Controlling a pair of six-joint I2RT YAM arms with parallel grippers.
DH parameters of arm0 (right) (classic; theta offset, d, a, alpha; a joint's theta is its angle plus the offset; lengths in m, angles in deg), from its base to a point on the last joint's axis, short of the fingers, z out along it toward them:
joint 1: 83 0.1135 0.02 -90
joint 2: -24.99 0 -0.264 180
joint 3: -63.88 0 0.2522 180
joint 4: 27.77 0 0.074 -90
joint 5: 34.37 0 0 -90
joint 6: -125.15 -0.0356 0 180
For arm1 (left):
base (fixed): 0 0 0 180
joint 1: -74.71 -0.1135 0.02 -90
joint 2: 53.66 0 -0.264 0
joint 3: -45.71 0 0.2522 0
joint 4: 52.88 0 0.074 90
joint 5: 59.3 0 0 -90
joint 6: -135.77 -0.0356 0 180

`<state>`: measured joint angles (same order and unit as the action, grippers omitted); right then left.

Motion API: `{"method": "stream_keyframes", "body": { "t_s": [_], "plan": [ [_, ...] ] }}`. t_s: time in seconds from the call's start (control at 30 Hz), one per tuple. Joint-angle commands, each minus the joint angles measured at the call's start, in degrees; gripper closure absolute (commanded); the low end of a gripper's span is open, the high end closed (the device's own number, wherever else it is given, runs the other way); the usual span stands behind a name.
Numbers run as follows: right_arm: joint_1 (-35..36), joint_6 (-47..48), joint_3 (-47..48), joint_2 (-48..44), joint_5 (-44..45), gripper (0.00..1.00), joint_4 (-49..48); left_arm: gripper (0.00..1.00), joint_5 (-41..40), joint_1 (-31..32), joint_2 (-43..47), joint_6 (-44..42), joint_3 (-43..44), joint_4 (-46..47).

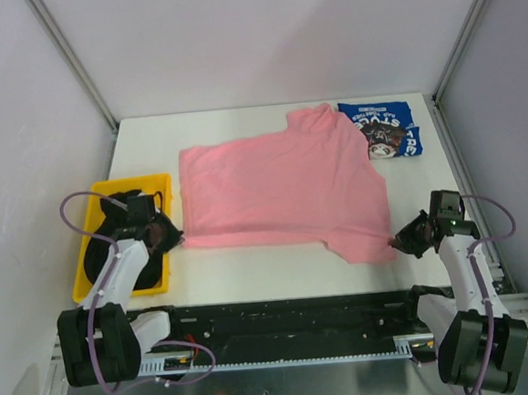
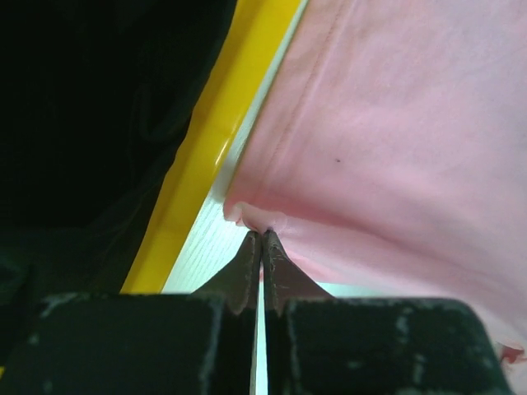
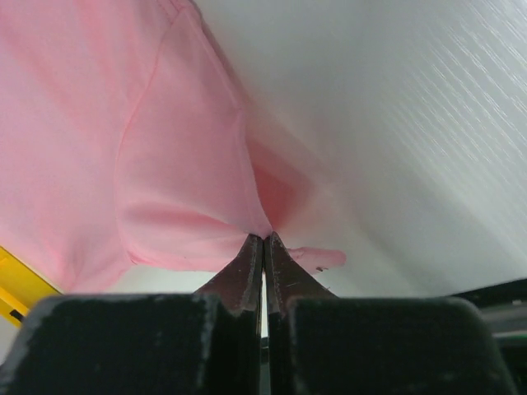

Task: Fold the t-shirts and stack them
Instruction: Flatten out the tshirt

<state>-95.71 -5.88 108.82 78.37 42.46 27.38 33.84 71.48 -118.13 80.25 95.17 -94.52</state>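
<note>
The pink t-shirt (image 1: 281, 182) lies spread flat mid-surface. Our left gripper (image 2: 261, 239) is closed tight on its near-left hem corner, and our right gripper (image 3: 263, 240) is closed the same way on the near-right sleeve tip. Both pinches look thin, so we judge a corner could slip if we lift unevenly. The yellow bin (image 1: 130, 182) of black t-shirts (image 1: 99, 245) sits just beside the left corner. The folded blue t-shirt (image 1: 382, 126) touches the far-right edge and could get dragged along. Bare surface (image 1: 231, 127) lies beyond.
</note>
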Motion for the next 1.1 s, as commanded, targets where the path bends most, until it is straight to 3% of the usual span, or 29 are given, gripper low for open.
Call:
{"method": "stream_keyframes", "body": {
  "t_s": [0.0, 0.27, 0.43, 0.53, 0.67, 0.93, 1.07],
  "plan": [
    [-1.8, -0.1, 0.0, -4.2, 0.4, 1.0, 8.6, 1.0, -4.6, 0.2, 4.5, 0.8, -0.5, -3.8],
    [-3.3, -2.7, 0.0, -11.4, 1.3, 1.0, 17.0, 0.98, -1.5, 0.5, 12.5, 7.8, -3.8, -7.8],
    [-3.4, -2.4, 0.0, -10.7, 1.2, 1.0, 16.7, 0.66, 0.7, 0.9, 16.5, 11.6, -5.3, -10.3],
    [-3.5, -1.9, 0.1, -9.4, 1.3, 1.0, 16.1, 0.58, -0.5, 1.2, 19.5, 13.4, -5.5, -12.2],
    [-3.5, -1.5, 0.1, -7.9, 1.1, 1.0, 14.8, 0.63, -2.5, 2.4, 20.7, 15.5, -5.7, -14.4],
    [-3.5, -0.5, 1.1, -2.9, -1.2, 1.0, 9.3, 0.75, -12.0, 16.4, 23.1, 25.5, -7.5, -18.7],
    [-3.5, 0.0, 3.0, 0.8, -3.0, 1.0, 6.5, 0.76, -14.2, 21.4, 21.2, 27.2, -7.7, -18.8]
  ]
}}
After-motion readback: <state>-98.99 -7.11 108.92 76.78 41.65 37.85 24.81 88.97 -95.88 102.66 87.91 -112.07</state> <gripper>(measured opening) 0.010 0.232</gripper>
